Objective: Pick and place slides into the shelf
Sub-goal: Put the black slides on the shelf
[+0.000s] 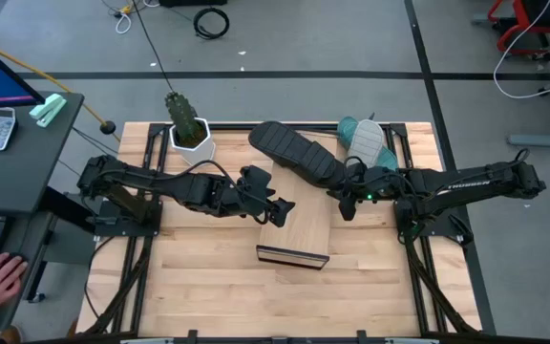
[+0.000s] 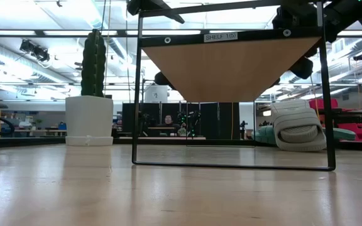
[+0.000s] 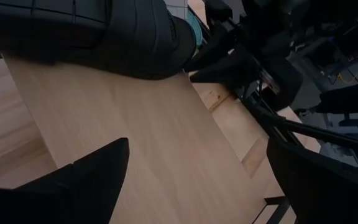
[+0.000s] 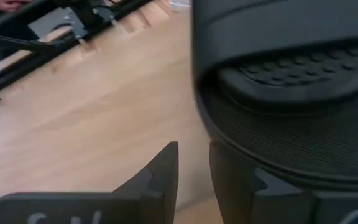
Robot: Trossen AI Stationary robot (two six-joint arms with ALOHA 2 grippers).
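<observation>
While the right gripper (image 1: 349,196) is empty beside the black slide (image 1: 299,153) over the far end of the shelf (image 1: 299,225), it should draw away from the slide, and the left gripper (image 1: 280,210), fingers apart, should keep clear

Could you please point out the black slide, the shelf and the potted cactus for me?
black slide (image 1: 299,156), high view, middle of its footbed.
shelf (image 1: 299,225), high view, bare part of its wood board.
potted cactus (image 2: 89,119), low view, front of its white pot.
</observation>
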